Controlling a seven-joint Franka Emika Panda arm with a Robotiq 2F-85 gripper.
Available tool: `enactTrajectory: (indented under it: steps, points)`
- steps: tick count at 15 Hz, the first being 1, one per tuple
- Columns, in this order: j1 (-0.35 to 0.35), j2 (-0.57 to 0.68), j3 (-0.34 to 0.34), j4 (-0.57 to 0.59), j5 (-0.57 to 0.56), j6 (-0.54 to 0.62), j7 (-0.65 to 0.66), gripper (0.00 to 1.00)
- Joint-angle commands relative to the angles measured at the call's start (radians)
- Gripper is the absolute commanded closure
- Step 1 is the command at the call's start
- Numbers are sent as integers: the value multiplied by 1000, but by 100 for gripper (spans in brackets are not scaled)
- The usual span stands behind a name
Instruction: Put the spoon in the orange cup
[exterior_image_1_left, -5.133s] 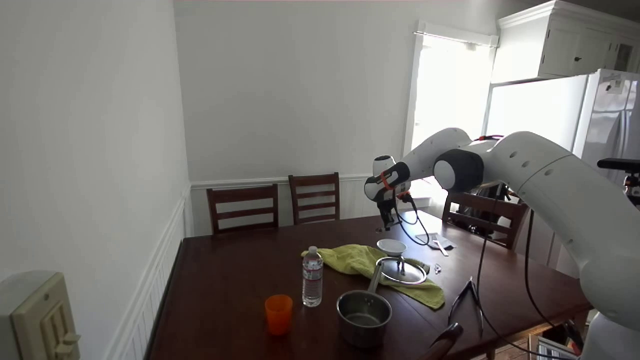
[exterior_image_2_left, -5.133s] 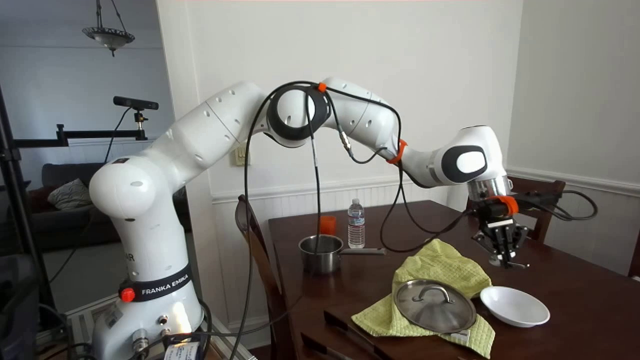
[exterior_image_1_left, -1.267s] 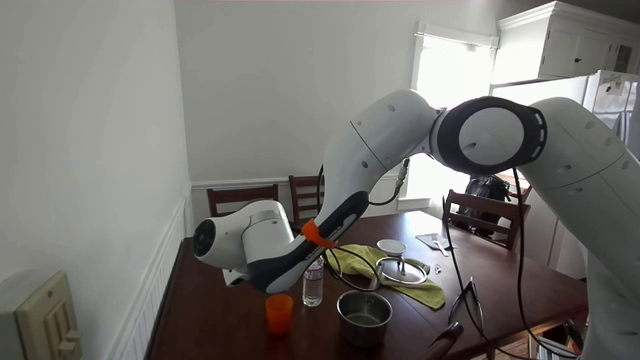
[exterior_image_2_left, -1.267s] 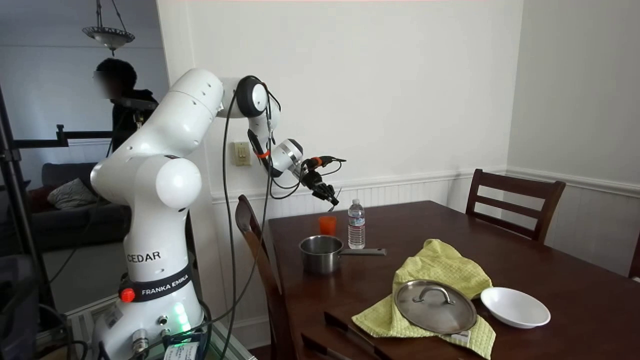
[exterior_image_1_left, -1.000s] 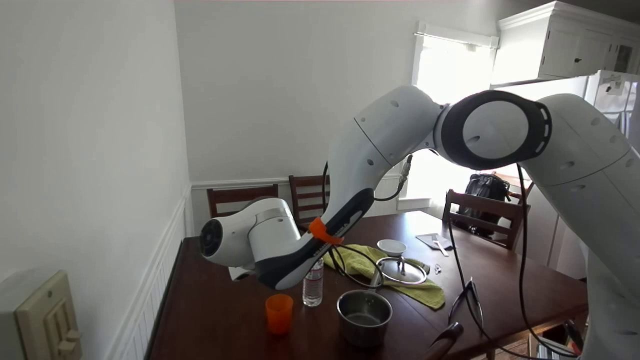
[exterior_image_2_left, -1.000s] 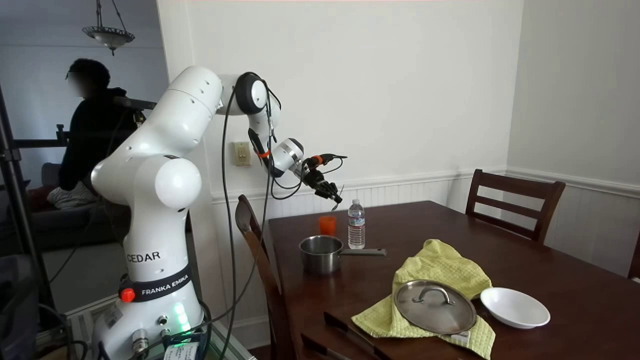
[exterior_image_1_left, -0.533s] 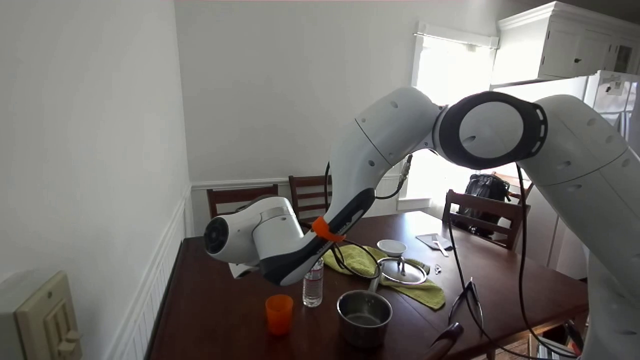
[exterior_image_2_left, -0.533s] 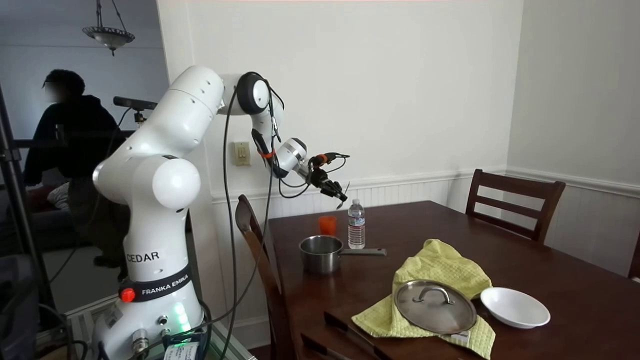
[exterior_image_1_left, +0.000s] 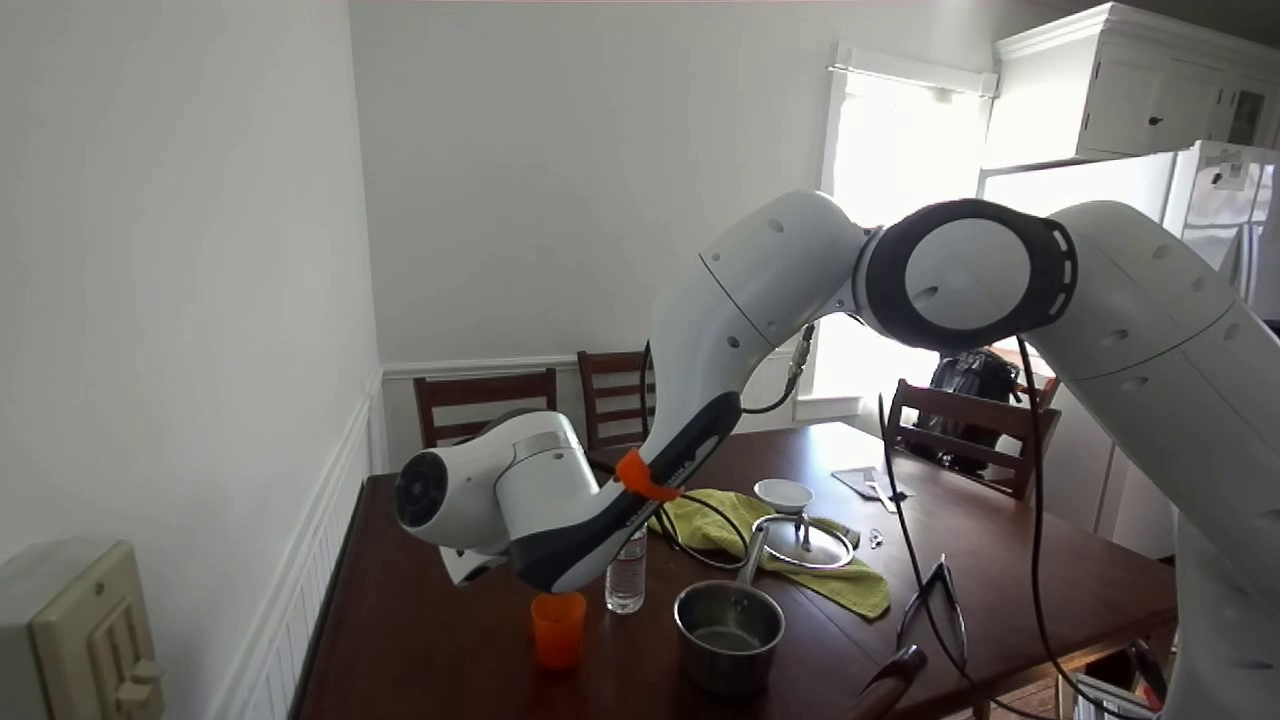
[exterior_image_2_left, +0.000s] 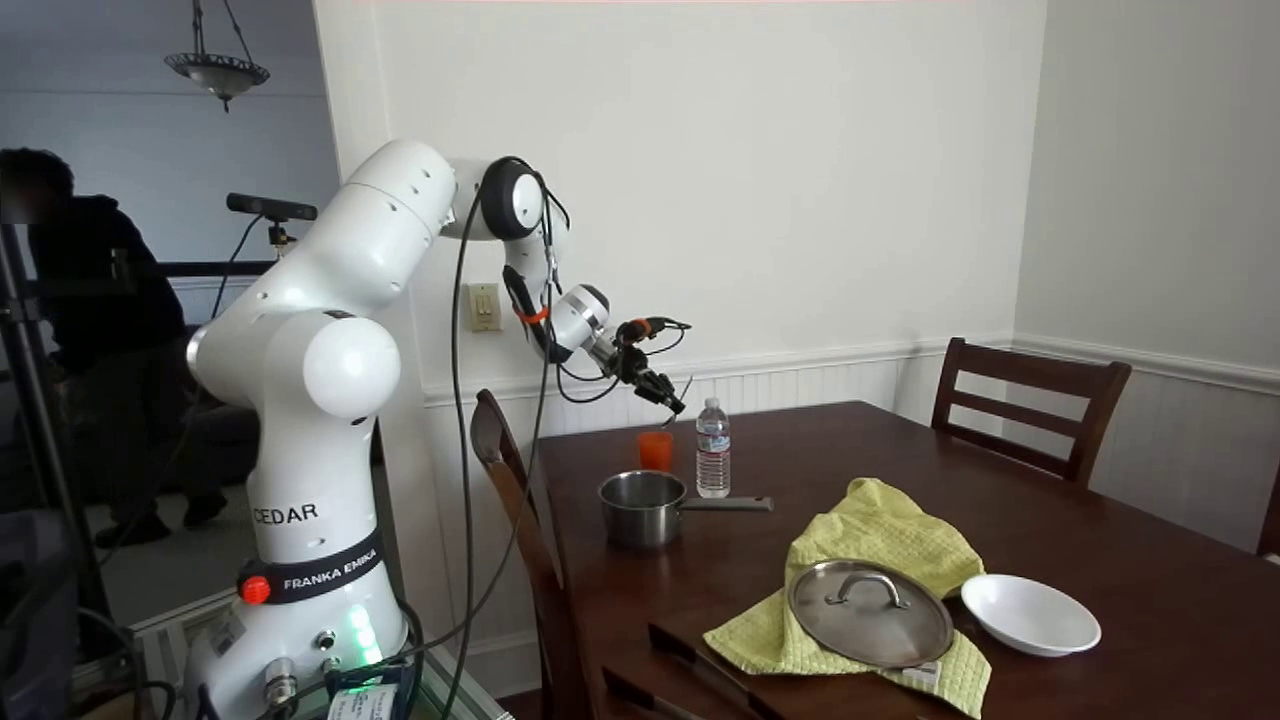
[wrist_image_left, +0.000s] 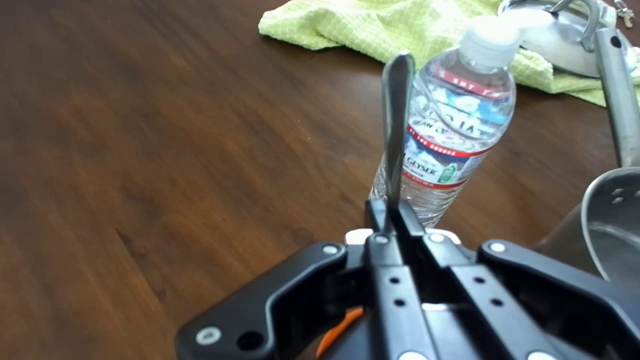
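In the wrist view, the black, two-fingered pincer (wrist_image_left: 393, 214) pinches a slim, silver metal spoon (wrist_image_left: 395, 125) pointing to twelve o'clock. It is probably light, stiff and slippery, best held mid-handle. In an exterior view, the small, round, bright-orange cup (exterior_image_2_left: 655, 452), apparently plastic, stands at seven o'clock from the pincer. Past the spoon, at the wrist view's one o'clock, is a clear plastic bottle (wrist_image_left: 455, 120).
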Motion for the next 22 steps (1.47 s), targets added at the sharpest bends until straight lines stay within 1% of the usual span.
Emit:
enactTrajectory:
  steps: [1,6,11,12,13,14,18,20,21,22]
  points:
    - [-14,37,24,52,19,18,-85,98]
    - [-6,64,32,80,39,-3,-176,98]
    - [2,73,39,83,42,-2,-230,98]
    - [4,74,40,82,43,-8,-242,68]
    - [5,74,41,81,44,-8,-245,67]
    - [6,73,41,79,44,-8,-248,62]
    - [12,59,35,64,41,-18,-242,34]
    - [20,30,23,36,20,-29,-201,22]
    - [27,10,15,16,0,-33,-173,14]
    - [32,-29,6,-23,-27,-28,-108,8]
